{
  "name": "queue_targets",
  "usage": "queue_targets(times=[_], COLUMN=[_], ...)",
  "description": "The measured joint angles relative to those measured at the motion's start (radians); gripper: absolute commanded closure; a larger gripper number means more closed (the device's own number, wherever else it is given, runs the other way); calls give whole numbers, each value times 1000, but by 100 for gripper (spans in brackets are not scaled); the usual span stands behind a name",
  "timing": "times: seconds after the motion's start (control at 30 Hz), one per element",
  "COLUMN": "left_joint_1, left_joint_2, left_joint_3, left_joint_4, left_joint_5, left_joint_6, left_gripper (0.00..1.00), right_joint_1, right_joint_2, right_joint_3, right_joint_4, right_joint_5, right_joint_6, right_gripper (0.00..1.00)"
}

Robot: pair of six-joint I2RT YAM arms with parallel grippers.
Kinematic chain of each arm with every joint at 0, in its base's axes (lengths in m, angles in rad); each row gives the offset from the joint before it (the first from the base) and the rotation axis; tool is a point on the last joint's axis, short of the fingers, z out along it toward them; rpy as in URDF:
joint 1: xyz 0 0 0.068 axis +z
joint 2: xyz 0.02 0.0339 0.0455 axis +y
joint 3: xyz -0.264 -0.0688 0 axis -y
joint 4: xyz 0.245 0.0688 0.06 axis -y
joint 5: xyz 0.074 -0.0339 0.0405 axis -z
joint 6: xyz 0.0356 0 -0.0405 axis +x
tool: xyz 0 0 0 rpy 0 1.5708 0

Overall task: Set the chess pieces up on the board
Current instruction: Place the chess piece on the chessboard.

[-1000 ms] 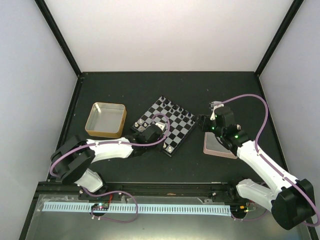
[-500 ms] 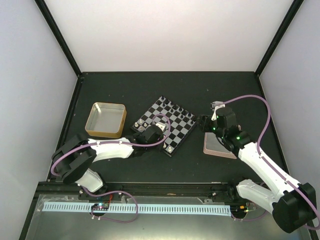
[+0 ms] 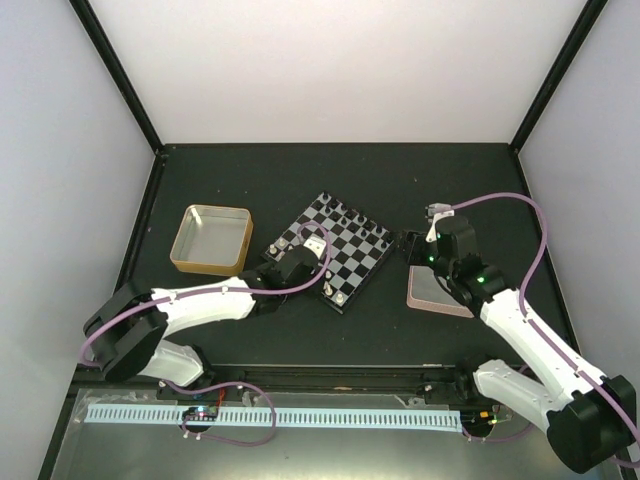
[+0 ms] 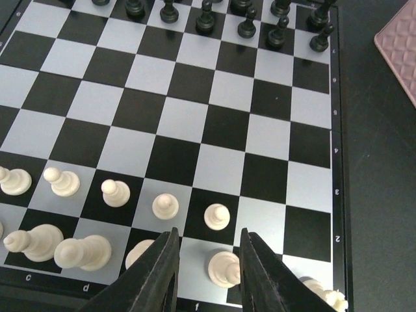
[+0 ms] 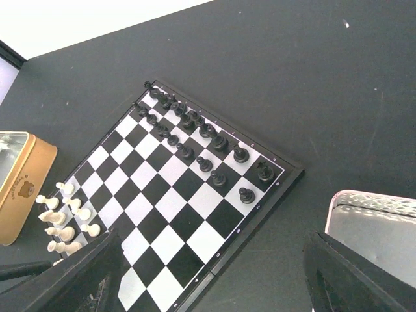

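Note:
The board (image 4: 260, 136) carries a row of black chess pieces (image 4: 247, 26) along its far edge and cream-white chess pieces (image 4: 162, 207) along its near edge. My left gripper (image 4: 209, 237) hangs over that near edge, jaws slightly open. One white piece (image 4: 224, 268) stands upright between the fingers, close to the right one, with a gap to the left one. In the top view the left gripper (image 3: 312, 272) is over the board's (image 3: 360, 250) lower-left side. My right gripper (image 3: 412, 245) hovers wide open beside the board's right corner, holding nothing.
A pink tray (image 3: 438, 290) lies right of the board, under the right arm, and shows in the right wrist view as the pink tray (image 5: 377, 224). A yellow-rimmed tin (image 3: 210, 240) stands left of the board. Another white piece (image 4: 325, 296) lies at the board's near right corner.
The left gripper's jaws have parted from the white piece, which stays standing on its square. The left arm has drawn back a little. The right arm has barely moved.

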Motion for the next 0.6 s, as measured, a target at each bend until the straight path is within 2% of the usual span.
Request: queue_targets(times=[0.33,0.6], left_joint_1=[0,7], left_joint_2=[5,72], left_joint_3=[0,11], left_joint_4=[-20,-33], left_joint_5=[25,83], left_joint_6=[0,-6], left_gripper=[66,77], right_joint_1=[0,0], right_joint_2=[-3,5], right_joint_3=[0,0], right_joint_4=[-8,-12], right_joint_5=[0,-5], right_joint_6=[21,34], right_gripper=[24,24])
